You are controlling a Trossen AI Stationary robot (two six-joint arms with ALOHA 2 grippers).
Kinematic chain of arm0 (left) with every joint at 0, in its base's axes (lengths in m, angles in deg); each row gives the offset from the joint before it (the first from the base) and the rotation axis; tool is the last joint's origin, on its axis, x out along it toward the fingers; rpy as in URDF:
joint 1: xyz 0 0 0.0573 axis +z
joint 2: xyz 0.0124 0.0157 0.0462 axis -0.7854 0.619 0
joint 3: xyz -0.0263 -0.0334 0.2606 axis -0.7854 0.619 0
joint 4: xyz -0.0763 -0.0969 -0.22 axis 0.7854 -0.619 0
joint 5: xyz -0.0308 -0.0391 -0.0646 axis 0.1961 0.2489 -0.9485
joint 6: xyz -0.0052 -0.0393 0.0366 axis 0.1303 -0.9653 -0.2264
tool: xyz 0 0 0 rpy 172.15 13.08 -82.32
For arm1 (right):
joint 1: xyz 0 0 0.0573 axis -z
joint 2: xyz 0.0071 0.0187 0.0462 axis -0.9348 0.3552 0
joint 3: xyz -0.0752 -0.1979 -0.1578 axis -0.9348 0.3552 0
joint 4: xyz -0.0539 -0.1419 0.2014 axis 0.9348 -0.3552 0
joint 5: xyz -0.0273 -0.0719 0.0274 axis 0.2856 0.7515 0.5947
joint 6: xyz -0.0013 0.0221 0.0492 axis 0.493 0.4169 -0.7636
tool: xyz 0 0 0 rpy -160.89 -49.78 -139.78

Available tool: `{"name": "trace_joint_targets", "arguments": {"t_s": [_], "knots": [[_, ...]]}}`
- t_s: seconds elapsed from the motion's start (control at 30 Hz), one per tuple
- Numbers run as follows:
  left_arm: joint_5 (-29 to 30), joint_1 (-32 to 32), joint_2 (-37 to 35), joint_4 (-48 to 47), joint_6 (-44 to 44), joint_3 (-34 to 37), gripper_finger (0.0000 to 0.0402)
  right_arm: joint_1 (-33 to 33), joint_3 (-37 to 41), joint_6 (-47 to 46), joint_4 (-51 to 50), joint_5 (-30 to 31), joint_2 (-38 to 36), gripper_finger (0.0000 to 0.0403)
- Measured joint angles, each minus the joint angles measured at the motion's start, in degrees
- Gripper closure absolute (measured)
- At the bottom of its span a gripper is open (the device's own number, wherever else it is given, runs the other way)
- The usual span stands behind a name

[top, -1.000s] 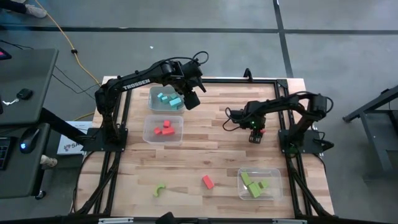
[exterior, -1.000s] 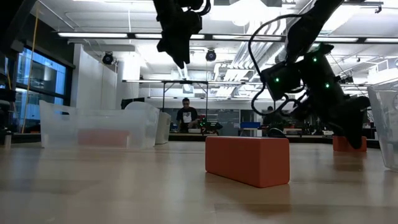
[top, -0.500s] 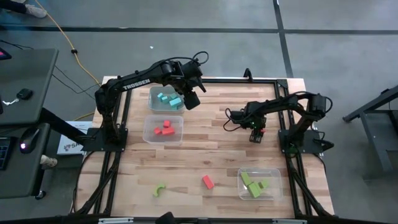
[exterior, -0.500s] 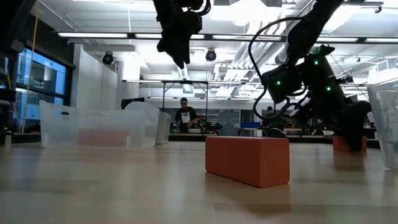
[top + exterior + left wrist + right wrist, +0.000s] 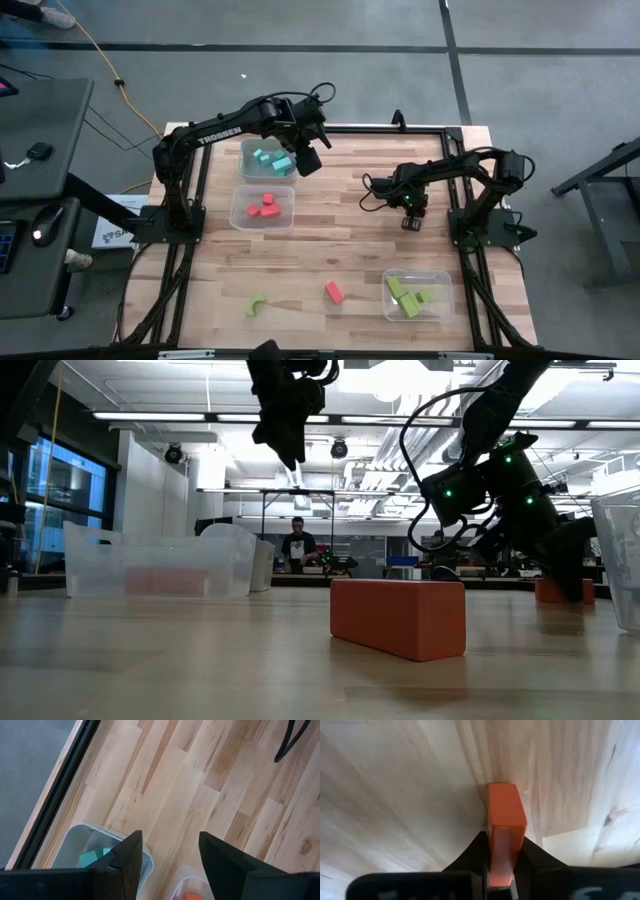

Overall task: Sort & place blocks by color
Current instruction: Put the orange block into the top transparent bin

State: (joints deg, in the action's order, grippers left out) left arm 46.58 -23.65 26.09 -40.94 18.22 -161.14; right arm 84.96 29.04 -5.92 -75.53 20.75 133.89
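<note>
Right gripper (image 5: 504,865) clamped on a red block (image 5: 506,827) at table level, well right of the red bin (image 5: 262,208).
The block's long axis is aligned with the fingers, its free end pointing away from the wrist; only the near end is held, so slipping or pivoting on lifting is judged possible.

High view: straight down, far, whole table (image 5: 330,240). Low view: tabletop level, facing room. Wrist views: close, downward onto the wood. High and low share red block (image 5: 334,292) (image 5: 398,617).
</note>
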Motion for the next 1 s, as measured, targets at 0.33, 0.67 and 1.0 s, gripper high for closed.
{"name": "trace_joint_targets", "arguments": {"t_s": [0.33,0.67,1.0], "knots": [[0.0,0.1,0.0,-1.7,1.1,0.0,0.0233,-0.1,-5.2,-3.5,-0.4,-6.1,0.0,0.0367],[-0.1,1.0,-1.1,-5.0,3.0,0.0,0.0233,0.0,-19.8,-5.5,-1.4,-7.7,-2.2,0.0367],[-5.3,2.0,-5.0,-4.0,5.1,0.0,0.0233,0.0,-37.8,-4.7,-2.2,-7.7,-2.3,0.0367]]}}
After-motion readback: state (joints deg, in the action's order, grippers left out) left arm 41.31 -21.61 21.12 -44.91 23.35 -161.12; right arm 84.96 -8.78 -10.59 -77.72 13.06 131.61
